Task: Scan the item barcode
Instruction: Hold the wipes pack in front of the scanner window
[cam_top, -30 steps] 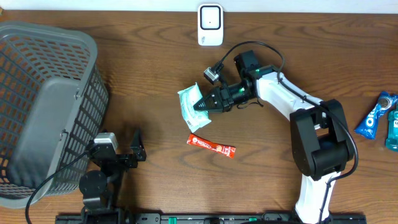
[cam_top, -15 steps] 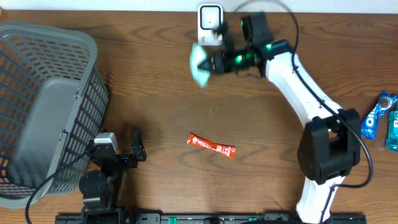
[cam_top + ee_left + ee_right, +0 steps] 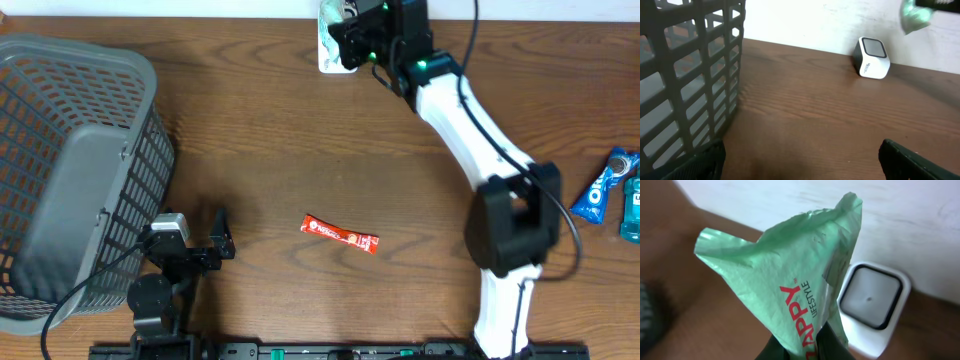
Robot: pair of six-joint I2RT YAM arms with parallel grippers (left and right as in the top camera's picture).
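The right gripper (image 3: 800, 352) pinches the green packet (image 3: 790, 280) by one end, so it sticks up ahead of the grip, with the scanner (image 3: 872, 297) just beyond and below. The left gripper (image 3: 800, 150) stands wide, holding nothing. No barcode shows. The limp film could sag or twist away from the scanner, or slip from so thin a pinch

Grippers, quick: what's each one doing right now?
Left gripper: open, empty.
Right gripper: closed on the crinkled green plastic packet, near the white boxy scanner.
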